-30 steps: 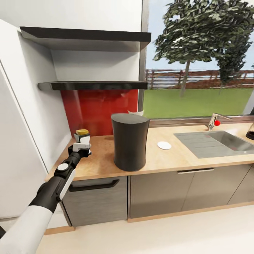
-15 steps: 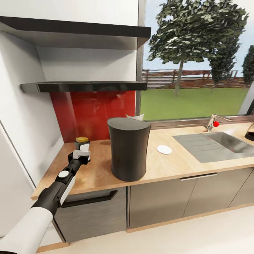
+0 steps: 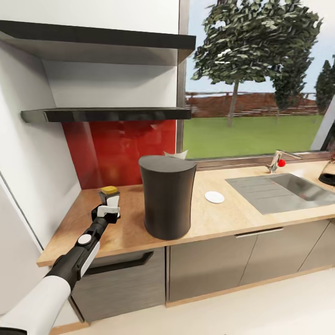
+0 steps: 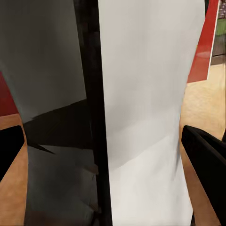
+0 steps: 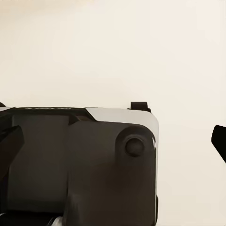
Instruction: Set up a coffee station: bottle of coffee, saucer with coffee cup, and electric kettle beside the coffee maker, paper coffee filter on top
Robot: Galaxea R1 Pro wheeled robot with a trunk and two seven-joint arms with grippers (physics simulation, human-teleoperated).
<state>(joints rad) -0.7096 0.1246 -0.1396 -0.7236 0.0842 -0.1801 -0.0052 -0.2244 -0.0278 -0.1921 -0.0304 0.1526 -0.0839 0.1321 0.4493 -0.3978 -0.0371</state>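
Note:
The tall dark grey coffee maker (image 3: pixel 167 197) stands on the light-wood kitchen countertop (image 3: pixel 223 216), with a white paper filter (image 3: pixel 176 154) peeking over its top. To its left is the small dark bottle of coffee (image 3: pixel 110 194), low over the worktop, with my left gripper (image 3: pixel 110 210) shut on it. Up close its white label (image 4: pixel 146 117) sits between my black fingers (image 4: pixel 207 162). The white saucer (image 3: pixel 214 197) lies right of the coffee maker. At the far right edge is the electric kettle (image 3: pixel 328 174). The coffee cup is out of view. My right gripper (image 5: pixel 114 141) is open above the pale floor.
A steel sink (image 3: pixel 284 187) with a faucet (image 3: pixel 278 161) lies right of the saucer. Two dark shelves (image 3: pixel 107 114) hang above the counter's left end, over a red backsplash. A white wall bounds the counter on the left. Part of my own dark body (image 5: pixel 84 165) sits below the right gripper.
The whole view has shifted with the camera. My left gripper and the bottle have come down a little closer to the worktop beside the coffee maker.

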